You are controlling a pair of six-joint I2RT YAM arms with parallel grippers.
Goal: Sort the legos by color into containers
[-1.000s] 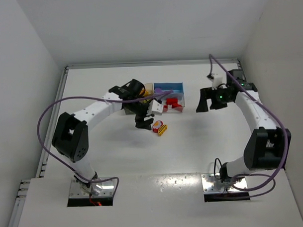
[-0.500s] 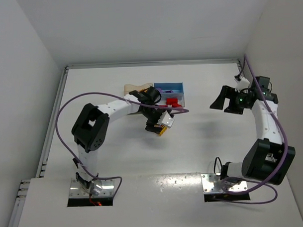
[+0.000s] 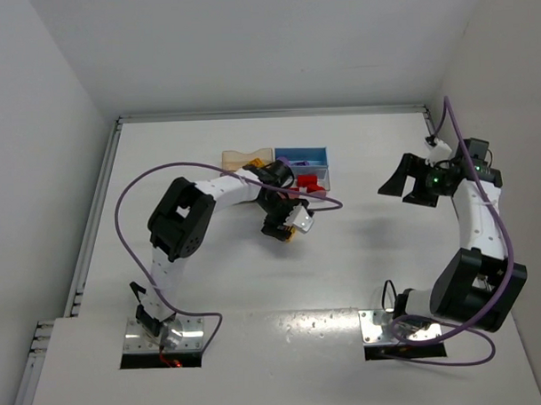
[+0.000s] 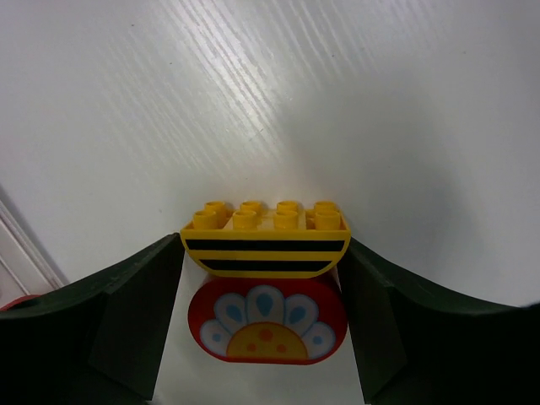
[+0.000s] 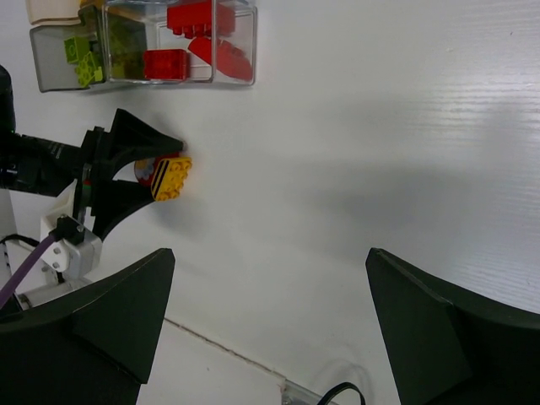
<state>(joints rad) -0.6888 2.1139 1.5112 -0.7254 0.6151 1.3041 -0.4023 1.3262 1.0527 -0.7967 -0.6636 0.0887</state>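
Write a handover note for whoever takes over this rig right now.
Left pincer: open, astride the yellow lego on the table; no grip made, as far as the views show.
Right pincer: open, empty, off to the right.
Done: red legos in the clear bin, green legos in the dark grey bin.
Left: the yellow lego and the red half-round piece butted against it lie loose on the table. Tan bin and blue bin stand at the back.

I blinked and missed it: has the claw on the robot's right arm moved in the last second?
Yes. The right gripper has swung to the right in the top view, ending farther from the blue bin.
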